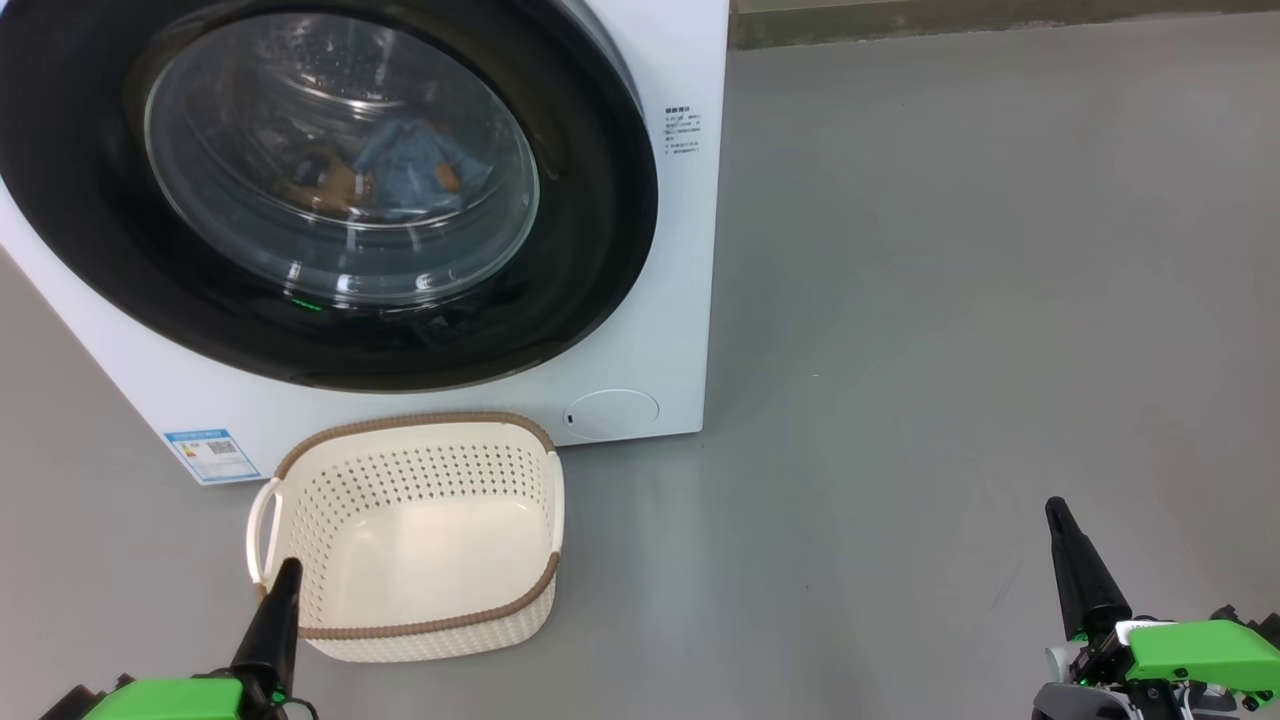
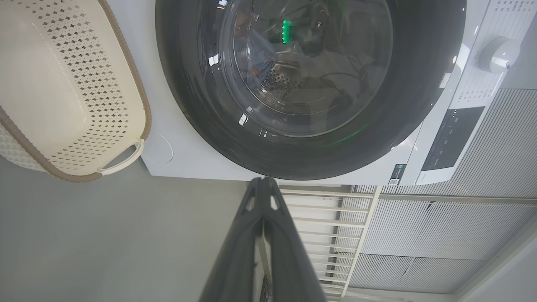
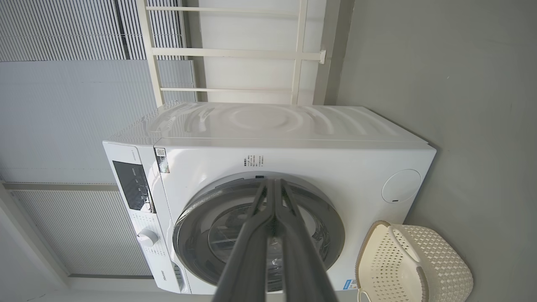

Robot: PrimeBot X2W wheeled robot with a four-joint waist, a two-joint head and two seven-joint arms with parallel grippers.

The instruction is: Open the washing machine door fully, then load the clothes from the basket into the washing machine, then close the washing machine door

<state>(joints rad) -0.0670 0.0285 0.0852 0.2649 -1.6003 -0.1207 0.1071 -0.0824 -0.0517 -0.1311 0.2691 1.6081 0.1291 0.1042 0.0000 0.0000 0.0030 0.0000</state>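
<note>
washing machine door (image 1: 600, 220) shut; clothes (image 1: 410, 165) inside; left fingers (image 2: 241, 251) together; right fingers (image 3: 251, 251) together

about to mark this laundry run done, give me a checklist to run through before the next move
1. washing machine door shut flush on the washing machine: ok.
2. Door latched: cannot tell.
3. clothes inside the machine, seen through the door: ok.
4. basket empty: ok.
5. left pincer shut, holding nothing: ok.
6. right pincer shut, holding nothing: ok.
</note>
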